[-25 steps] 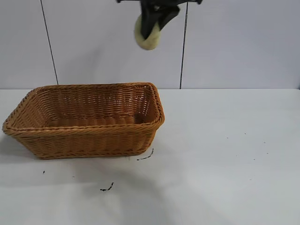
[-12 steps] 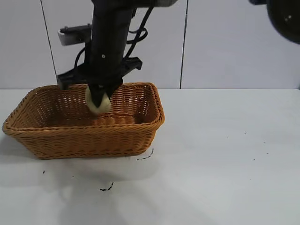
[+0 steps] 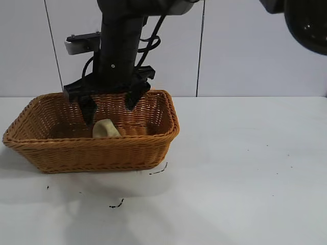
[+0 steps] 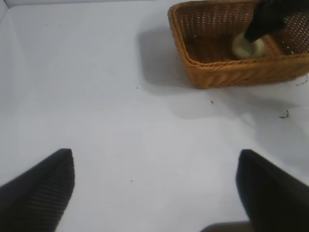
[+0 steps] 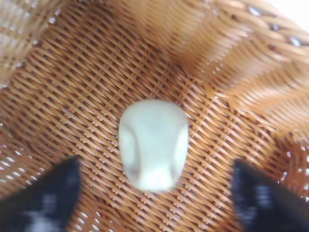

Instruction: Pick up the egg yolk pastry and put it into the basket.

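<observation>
The egg yolk pastry (image 3: 104, 129) lies on the floor of the wicker basket (image 3: 92, 153), free of any grip. My right gripper (image 3: 110, 109) hangs just above it inside the basket, open, with a finger on each side. In the right wrist view the pastry (image 5: 153, 143) rests on the basket weave (image 5: 72, 82) between the spread right gripper (image 5: 154, 203). My left gripper (image 4: 154, 193) is open and empty over bare table, far from the basket (image 4: 227, 75); the pastry (image 4: 248, 47) shows there under the right arm.
The basket stands at the left on the white table (image 3: 245, 173). Small black scraps (image 3: 116, 205) lie on the table in front of it. A dark arm part (image 3: 306, 25) fills the upper right corner. A white panelled wall stands behind.
My right gripper came down from high above into the basket with the pastry, then opened. The pastry now lies loose on the basket floor.
</observation>
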{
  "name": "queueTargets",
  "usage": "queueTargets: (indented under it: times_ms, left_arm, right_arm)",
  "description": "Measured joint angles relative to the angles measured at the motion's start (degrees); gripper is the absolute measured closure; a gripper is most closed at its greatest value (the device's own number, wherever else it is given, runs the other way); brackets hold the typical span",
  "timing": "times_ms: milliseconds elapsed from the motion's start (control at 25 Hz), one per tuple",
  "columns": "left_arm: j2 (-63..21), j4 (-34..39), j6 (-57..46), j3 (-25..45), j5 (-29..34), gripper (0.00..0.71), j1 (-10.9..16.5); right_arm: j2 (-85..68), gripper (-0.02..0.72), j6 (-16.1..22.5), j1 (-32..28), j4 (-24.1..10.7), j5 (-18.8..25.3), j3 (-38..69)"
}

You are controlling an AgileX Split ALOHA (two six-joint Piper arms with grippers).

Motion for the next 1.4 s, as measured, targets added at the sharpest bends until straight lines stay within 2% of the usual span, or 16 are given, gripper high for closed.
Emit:
queueTargets:
  times_ms: [240,400,720,880,1080,1400]
  left_arm:
    - [0.00,0.00,0.00,0.00,0.00,0.017,0.00]
    - [0.00,0.00,0.00,0.00,0.00,0.017,0.00]
    - [0.00,0.00,0.00,0.00,0.00,0.017,0.00]
    - [0.00,0.00,0.00,0.00,0.00,0.017,0.00]
    - [0.00,0.00,0.00,0.00,0.00,0.017,0.00]
    - [0.00,0.00,0.00,0.00,0.00,0.017,0.00]
  right_arm:
    - [-6.13,0.015,0.19,-4.00,0.01,0.47,0.00]
    - [-7.33,0.011,0.70,-10.92,-0.05,1.38,0.00]
    - [-7.33,0.008,0.88,-27.13,-0.44,5.60,0.00]
    - [-7.33,0.008,0.88,-32.99,-0.62,8.73,0.00]
    - [-7.49,0.008,0.88,-36.40,-0.62,12.75,0.00]
    - [-11.45,0.008,1.25,-37.48,-0.62,12.94,0.63]
